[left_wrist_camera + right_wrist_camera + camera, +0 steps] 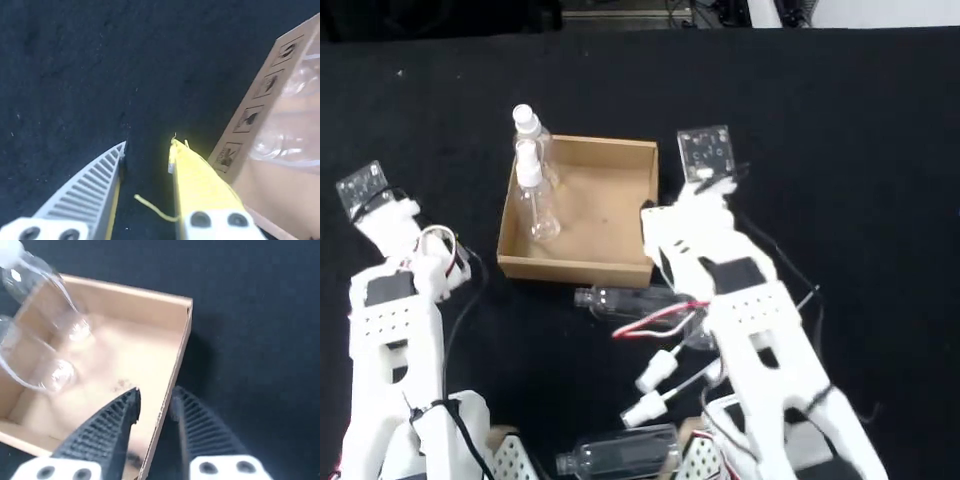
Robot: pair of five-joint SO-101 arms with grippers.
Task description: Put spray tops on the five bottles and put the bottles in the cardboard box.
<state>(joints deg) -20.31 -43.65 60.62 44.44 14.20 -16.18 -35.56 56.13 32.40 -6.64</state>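
**Claws empty; two of five bottles boxed**

Right claw (155, 396): black ribbed fingers parted a moderate way, holding nothing. It straddles one side wall of the shallow brown cardboard box (582, 146), with one finger inside and the other outside over the black cloth surface (840, 130).

Left claw (147, 145): one grey finger and one yellow, parted a little, holding nothing. It sits low over the surface, just beside the box's outer wall on the opposite side.

Progress (judged): under halfway.
- Done: two clear plastic bottles (538, 208) fitted with white spray tops (528, 168). They are in the box on the left arm's side, touching each other, bases on the box floor and tops above the rim.
- Left: one uncapped clear bottle (620, 300) lies on the surface just in front of the box, partly under the right arm. A second uncapped bottle (620, 456) lies near the arms' bases. Two loose white spray tops with thin dip tubes (660, 370) lie between them.
- A fifth bottle and a third loose top cannot be made out; the right arm may hide them.

Appearance: the bottles are slim, round, transparent and apparently empty. They would likely roll and slip easily.
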